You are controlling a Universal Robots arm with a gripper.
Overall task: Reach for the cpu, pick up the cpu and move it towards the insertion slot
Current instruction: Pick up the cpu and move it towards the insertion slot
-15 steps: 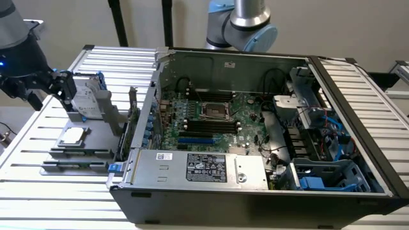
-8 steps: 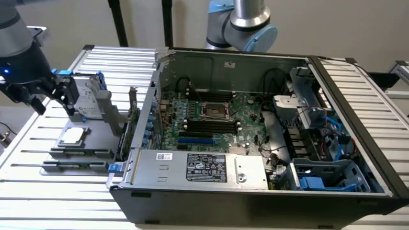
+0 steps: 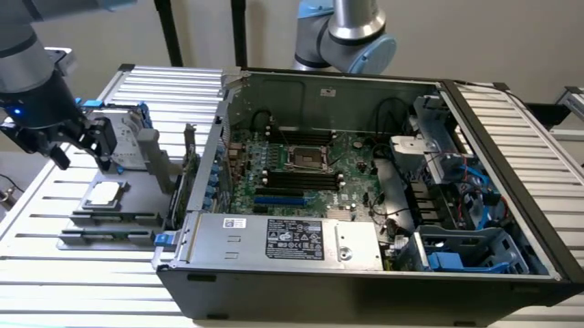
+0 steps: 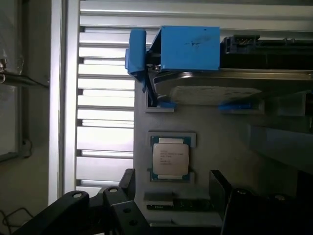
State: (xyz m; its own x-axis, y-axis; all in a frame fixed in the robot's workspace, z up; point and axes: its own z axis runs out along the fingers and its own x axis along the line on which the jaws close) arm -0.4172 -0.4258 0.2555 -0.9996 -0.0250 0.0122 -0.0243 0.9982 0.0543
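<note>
so, cpu [image 3: 103, 194]: lying flat in a tray [image 3: 137, 205] pocket.
gripper [image 3: 84, 162]: hovering above it, jaws spread wide, holding nothing.
doing it well: likely descending straight, squaring jaws on opposite edges, avoiding the drive [image 3: 123, 140].
slot [image 3: 306, 158]: sitting well apart, inside the case [image 3: 365, 287].
writing: cpu print and sticker [image 3: 294, 239] showing, not reading clearly.

**Slatted table carries two things**

We see a silver slatted aluminium table [image 3: 82, 287]. Directly on it, at the exterior view's left, lies a flat grey holder plate [image 3: 146, 195]. Just beside this plate stands a big open black metal computer case [image 3: 365, 290].
</note>
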